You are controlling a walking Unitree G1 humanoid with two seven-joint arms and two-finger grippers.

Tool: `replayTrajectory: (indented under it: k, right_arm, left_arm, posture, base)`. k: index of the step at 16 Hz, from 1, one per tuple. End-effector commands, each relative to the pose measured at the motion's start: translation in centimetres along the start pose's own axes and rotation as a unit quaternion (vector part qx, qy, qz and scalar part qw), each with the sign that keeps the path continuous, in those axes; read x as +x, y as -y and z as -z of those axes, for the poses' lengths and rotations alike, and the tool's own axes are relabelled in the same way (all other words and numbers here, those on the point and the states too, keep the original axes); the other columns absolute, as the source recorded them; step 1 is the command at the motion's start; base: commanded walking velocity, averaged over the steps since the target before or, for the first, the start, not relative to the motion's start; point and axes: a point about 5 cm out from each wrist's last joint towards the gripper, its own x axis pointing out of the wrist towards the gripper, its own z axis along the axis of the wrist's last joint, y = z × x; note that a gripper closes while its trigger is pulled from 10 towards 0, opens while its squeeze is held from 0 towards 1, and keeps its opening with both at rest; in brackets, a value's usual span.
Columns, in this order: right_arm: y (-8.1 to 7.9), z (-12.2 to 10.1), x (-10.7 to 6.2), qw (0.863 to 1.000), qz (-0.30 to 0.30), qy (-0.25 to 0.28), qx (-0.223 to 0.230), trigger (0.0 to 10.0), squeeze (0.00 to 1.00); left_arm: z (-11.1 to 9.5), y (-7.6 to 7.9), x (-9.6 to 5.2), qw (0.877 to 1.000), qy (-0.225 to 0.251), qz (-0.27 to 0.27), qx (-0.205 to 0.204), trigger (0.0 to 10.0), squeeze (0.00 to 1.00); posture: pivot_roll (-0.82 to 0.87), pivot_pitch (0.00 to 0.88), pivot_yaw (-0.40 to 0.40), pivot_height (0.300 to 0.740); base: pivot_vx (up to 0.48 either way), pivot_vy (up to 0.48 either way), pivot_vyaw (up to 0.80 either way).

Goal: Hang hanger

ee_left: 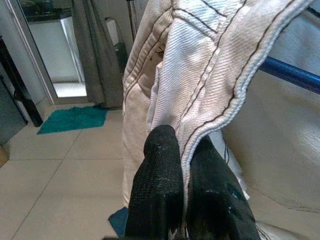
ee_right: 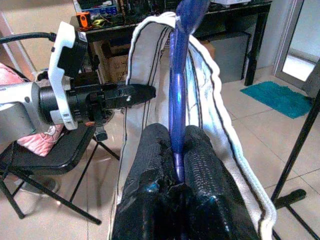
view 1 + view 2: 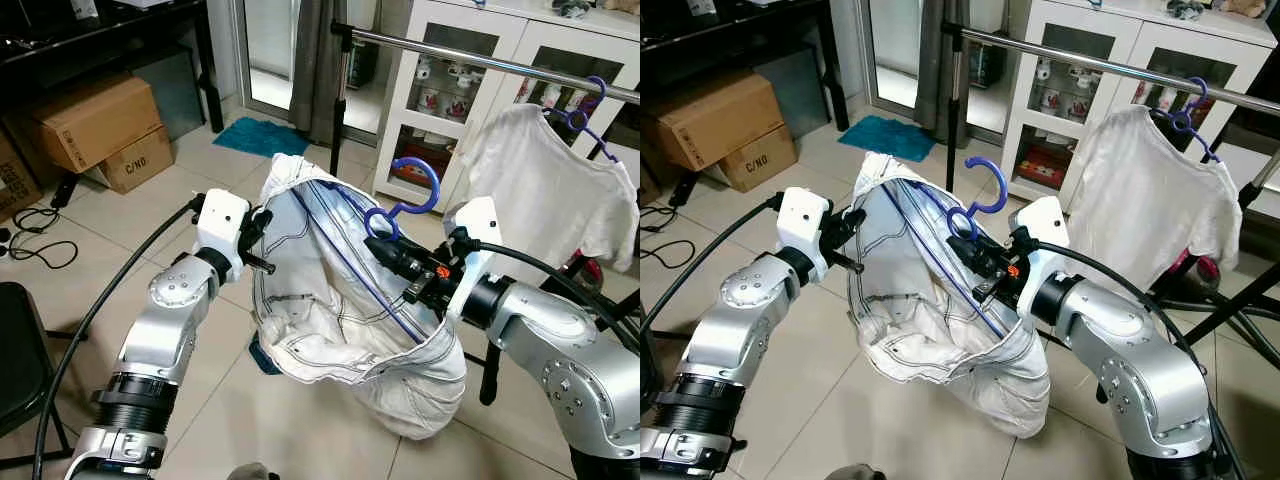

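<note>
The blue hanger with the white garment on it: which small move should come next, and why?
Probably raise the right tool up and forward toward the metal rail. It is shut on the blue hanger, whose hook sits below the rail, while the left tool pinches the white garment edge. The hook must get above the rail before it can catch.
</note>
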Motion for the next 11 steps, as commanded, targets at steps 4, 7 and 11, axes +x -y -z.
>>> replayTrajectory:
  k: [4,7,11]
  right_arm:
    - [0.7,0.5,0.2,0.998,0.012,-0.038,-0.046,0.0,0.00]
    - [1.3,1.6,-0.2,0.995,0.025,-0.080,-0.060,0.0,0.00]
    - [1.3,2.8,-0.6,0.986,-0.021,-0.128,-0.109,0.0,0.00]
  left_arm:
    - [-3.7,-0.6,0.3,0.999,0.047,0.023,0.015,0.0,0.00]
    - [-5.7,0.2,0.1,0.994,0.083,0.064,0.008,0.0,0.00]
    - [-8.6,-0.4,-0.6,0.987,0.123,0.094,-0.048,0.0,0.00]
  posture:
    - [0.04,0.000,-0.036,0.740]
    - [0.04,0.000,-0.050,0.740]
    - [0.05,0.000,-0.059,0.740]
  base:
    - [0.000,0.000,0.00]
    - [0.000,0.000,0.00]
    - [0.000,0.000,0.00]
